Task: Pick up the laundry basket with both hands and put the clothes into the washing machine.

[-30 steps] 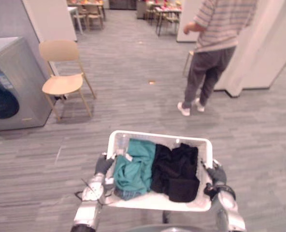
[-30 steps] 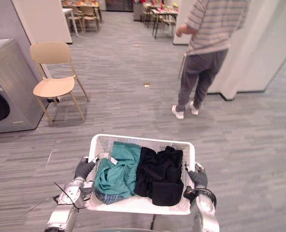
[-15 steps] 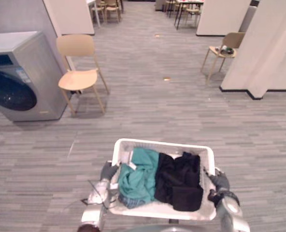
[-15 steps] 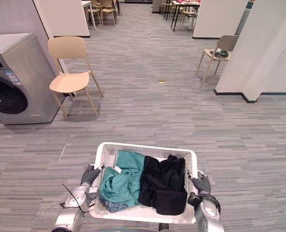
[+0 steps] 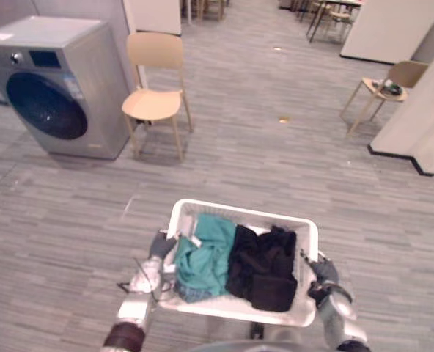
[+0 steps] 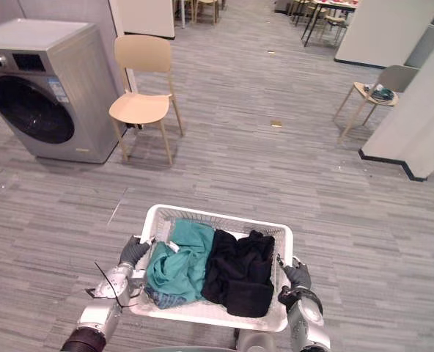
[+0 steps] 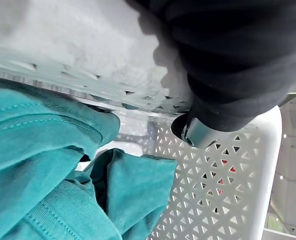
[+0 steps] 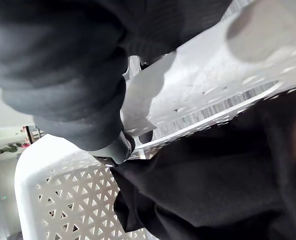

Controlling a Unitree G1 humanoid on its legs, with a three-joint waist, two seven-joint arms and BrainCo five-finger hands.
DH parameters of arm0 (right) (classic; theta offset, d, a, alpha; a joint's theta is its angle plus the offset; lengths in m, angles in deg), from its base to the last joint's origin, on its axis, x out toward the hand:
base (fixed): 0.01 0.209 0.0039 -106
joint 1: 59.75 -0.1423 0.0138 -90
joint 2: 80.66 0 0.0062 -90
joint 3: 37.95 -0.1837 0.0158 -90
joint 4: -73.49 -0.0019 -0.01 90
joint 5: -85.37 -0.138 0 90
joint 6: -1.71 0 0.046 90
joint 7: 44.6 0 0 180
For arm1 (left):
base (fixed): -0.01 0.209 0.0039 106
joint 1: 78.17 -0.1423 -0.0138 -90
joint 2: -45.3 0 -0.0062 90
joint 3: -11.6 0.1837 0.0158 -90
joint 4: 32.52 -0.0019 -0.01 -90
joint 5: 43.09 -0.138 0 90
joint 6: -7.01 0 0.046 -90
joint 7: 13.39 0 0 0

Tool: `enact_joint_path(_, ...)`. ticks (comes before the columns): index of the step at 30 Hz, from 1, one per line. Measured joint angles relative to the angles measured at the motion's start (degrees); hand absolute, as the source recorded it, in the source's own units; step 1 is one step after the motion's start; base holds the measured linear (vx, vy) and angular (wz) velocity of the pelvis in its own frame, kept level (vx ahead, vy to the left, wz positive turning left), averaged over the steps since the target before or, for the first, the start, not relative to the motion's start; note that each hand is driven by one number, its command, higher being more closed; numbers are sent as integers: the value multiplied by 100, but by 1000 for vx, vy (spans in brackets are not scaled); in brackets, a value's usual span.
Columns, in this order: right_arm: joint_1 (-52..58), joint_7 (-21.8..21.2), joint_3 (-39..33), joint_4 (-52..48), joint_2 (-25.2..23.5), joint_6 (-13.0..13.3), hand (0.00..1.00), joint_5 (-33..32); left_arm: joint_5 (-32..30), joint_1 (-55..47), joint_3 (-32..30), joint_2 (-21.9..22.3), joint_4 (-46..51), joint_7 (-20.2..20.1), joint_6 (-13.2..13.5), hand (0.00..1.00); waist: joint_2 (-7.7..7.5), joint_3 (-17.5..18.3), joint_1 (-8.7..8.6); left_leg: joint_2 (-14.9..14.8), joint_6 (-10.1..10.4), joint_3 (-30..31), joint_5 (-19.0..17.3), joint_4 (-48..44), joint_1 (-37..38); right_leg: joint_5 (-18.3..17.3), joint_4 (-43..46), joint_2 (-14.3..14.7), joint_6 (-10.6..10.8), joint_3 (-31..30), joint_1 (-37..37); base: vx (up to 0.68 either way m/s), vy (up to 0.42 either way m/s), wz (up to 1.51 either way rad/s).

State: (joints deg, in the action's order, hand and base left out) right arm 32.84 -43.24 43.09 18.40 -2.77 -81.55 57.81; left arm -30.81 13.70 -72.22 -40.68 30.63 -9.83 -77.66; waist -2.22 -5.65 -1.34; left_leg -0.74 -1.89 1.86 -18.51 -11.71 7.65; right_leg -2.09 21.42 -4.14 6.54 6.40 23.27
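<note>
While clasping the laundry basket (image 6: 224, 218) with left hand (image 6: 133, 252) and right hand (image 6: 298, 275), holds it lifted; yet to reach washing machine (image 6: 48, 103) at ten o'clock and load clothes (image 6: 180, 264).

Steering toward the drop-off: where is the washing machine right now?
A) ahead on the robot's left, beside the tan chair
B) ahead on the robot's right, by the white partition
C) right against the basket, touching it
A: the washing machine stands at far left next to the tan chair, well apart from the laundry basket.
</note>
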Motion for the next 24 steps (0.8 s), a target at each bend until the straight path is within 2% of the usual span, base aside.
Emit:
enact_joint_path(1,-12,9,-15,1,6,-3,100,-37,0,65,13,6,-9,-28,-11,100,-10,-10,-60,51,-29,177,-18,133,42,357,-973,128,-50,-32,-8,472,-80,68)
enact_joint_path(2,-19,45,-25,-13,26,-10,100,-62,0,95,29,19,-10,-52,-15,100,-72,-3,-115,98,-67,357,-37,211,147,634,-1559,233,-82,-190,-6,524,-100,91)
enact_joint_path(3,68,99,-24,-64,61,-12,100,-88,-2,97,58,62,-45,-82,-19,100,-17,-47,-179,90,-221,574,-128,174,310,755,-1721,425,-159,-700,-56,678,-127,89)
enact_joint_path(4,123,103,-21,-139,86,-13,100,-89,-7,97,70,82,-73,-94,-40,100,35,-79,-235,43,-355,668,-213,88,432,860,-1557,514,-290,-938,-104,606,-115,96)
enact_joint_path(5,147,103,-16,-310,186,-39,100,-88,-4,100,53,189,-87,-92,-52,100,237,-86,-287,-141,-273,825,-388,-140,511,1137,-1116,698,-589,-910,-85,772,-165,104)
enact_joint_path(6,160,116,-111,-444,254,-68,100,-114,0,193,34,392,-4,-83,-46,100,469,-85,-255,-391,282,774,-141,-1296,212,584,-476,805,-800,-479,-205,644,-164,102)
enact_joint_path(7,198,99,-141,-520,252,-61,100,-114,0,193,33,393,7,-92,-38,100,470,-86,-281,-425,627,705,103,-1939,-14,395,-381,812,-852,-370,-353,762,-220,92)
enact_joint_path(8,299,84,-125,-677,277,-70,100,-114,1,162,-5,425,34,-105,-38,100,485,-95,-267,-502,957,662,736,-3042,-445,209,-341,871,-940,-275,-654,507,-160,53)
enact_joint_path(9,361,83,-93,-790,278,-74,100,-113,1,120,-49,456,68,-111,-36,100,501,-107,-227,-565,1107,618,1400,-3756,-727,96,-400,929,-1013,-251,-901,646,-173,36)
enact_joint_path(10,401,96,-12,-903,277,-62,100,-114,-13,-2,-155,498,202,-133,-39,100,534,-156,-97,-782,1126,477,1844,-5217,-1304,-46,-648,1068,-1123,-240,-1464,635,-137,10)
enact_joint_path(11,420,97,45,-927,279,-62,100,-114,-18,-138,-201,488,321,-181,-39,100,527,-202,-36,-924,937,296,1719,-6240,-1821,-109,-995,1165,-1211,-296,-2092,624,-123,2)
enact_joint_path(12,409,94,56,-929,274,-61,100,-115,-18,-194,-225,485,383,-207,-40,100,497,-221,33,-960,737,168,1579,-6478,-2055,-138,-1143,1163,-1251,-349,-2349,590,-97,-19)
enact_joint_path(13,401,99,64,-930,276,-58,100,-115,-18,-293,-245,484,477,-216,-30,100,437,-254,167,-1058,376,-166,1310,-6433,-2482,-151,-1408,1099,-1271,-494,-2752,550,-47,-43)
enact_joint_path(14,358,109,78,-926,281,-66,100,-114,-17,-319,-253,476,498,-214,2,100,378,-272,314,-1105,210,-493,1200,-5801,-2818,-216,-1605,954,-1278,-661,-2971,517,-22,-52)
enact_joint_path(15,326,113,86,-917,296,-73,100,-113,-13,-317,-259,475,501,-213,9,100,364,-285,355,-1114,188,-595,1179,-5340,-2970,-251,-1662,881,-1236,-722,-3068,484,44,-54)
enact_joint_path(16,249,119,110,-913,326,-112,100,-113,-13,-322,-329,504,517,-216,17,100,338,-373,390,-1162,192,-753,1178,-4419,-3220,-353,-1700,762,-1183,-828,-3223,472,89,-39)
enact_joint_path(17,200,142,219,-910,350,-116,100,-109,-13,-372,-412,496,524,-212,19,100,351,-423,368,-1195,270,-931,1234,-3053,-3171,-482,-1701,632,-1109,-884,-3397,567,148,-37)
enact_joint_path(18,205,144,251,-910,373,-117,100,-108,-13,-404,-418,500,527,-209,21,100,345,-421,367,-1183,393,-1004,1316,-2174,-3055,-545,-1701,583,-1059,-907,-3458,463,149,-31)
enact_joint_path(19,215,138,280,-893,446,-114,100,-107,-12,-464,-413,501,575,-209,25,100,364,-417,366,-1090,665,-965,1497,-810,-2807,-706,-1713,526,-943,-944,-3569,423,186,-29)
enact_joint_path(20,210,118,261,-808,553,-95,100,-108,-13,-476,-387,537,558,-214,22,100,455,-384,325,-1061,805,-836,1628,9,-2719,-975,-1761,501,-795,-978,-3756,429,256,-21)
enact_joint_path(21,209,118,237,-686,544,-109,100,-100,-17,-477,-351,607,431,-214,14,100,571,-302,262,-1090,720,-892,1655,157,-2676,-1196,-1744,501,-661,-982,-3961,449,301,-16)
enact_joint_path(22,214,122,234,-681,543,-130,100,-79,-17,-490,-343,606,408,-212,6,100,601,-262,258,-1100,416,-960,1893,108,-2648,-1328,-1708,472,-612,-1034,-4041,521,377,-22)
enact_joint_path(23,227,124,226,-678,476,-164,100,-71,-17,-490,-347,516,401,-201,1,100,404,-173,263,-949,240,-1208,2402,-173,-2717,-1565,-1499,203,-442,-1131,-4058,555,365,-24)
enact_joint_path(24,264,108,218,-677,435,-166,100,-71,-17,-492,-345,487,402,-202,-4,100,239,-107,221,-810,314,-1341,2452,-322,-2745,-1643,-1206,-6,-311,-1134,-3969,672,403,-16)
